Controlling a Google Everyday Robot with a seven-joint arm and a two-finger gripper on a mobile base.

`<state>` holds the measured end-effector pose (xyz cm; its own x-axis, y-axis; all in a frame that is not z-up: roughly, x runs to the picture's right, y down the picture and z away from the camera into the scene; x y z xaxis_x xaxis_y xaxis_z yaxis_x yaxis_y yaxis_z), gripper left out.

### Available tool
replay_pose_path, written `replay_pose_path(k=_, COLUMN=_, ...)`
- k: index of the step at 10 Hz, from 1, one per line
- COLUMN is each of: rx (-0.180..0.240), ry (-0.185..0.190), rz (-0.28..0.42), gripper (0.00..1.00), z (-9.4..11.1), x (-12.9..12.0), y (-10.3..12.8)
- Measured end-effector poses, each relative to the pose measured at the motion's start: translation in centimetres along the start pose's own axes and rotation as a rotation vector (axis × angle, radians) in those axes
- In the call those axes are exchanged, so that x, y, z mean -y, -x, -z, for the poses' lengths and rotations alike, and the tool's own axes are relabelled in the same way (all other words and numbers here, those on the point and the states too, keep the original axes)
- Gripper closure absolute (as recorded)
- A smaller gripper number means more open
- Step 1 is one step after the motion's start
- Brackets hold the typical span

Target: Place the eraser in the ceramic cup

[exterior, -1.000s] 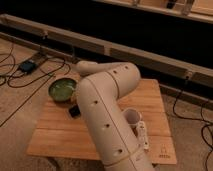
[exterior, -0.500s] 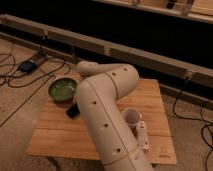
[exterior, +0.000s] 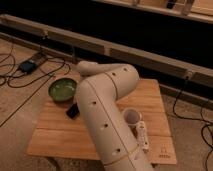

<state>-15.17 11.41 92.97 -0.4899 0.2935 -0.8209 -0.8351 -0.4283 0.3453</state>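
A small flat black eraser (exterior: 72, 111) lies on the wooden table (exterior: 55, 135), just left of my big white arm (exterior: 102, 112) and below the green bowl. The white ceramic cup (exterior: 132, 116) stands upright on the table, right of the arm, partly covered by it. The arm rises from the bottom of the view, bends over the table's middle and ends in a rounded link (exterior: 85, 67) at the back. My gripper is hidden behind the arm's links and does not show.
A wide green bowl (exterior: 62, 90) sits at the table's back left. A white remote-like bar (exterior: 143, 136) lies in front of the cup. Black cables and a small box (exterior: 29, 65) lie on the floor to the left, and more cables at the right.
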Motion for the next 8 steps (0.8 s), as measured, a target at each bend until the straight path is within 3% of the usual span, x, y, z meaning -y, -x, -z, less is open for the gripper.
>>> replay_pose_path(k=3, rx=0.006, ry=0.038, rz=0.035, gripper=1.00, z=1.5, x=-0.1, y=-1.0)
replay_pose_path(k=8, rx=0.029, ry=0.131, rz=0.164, gripper=1.00, z=8.9, x=-0.6, y=-5.6)
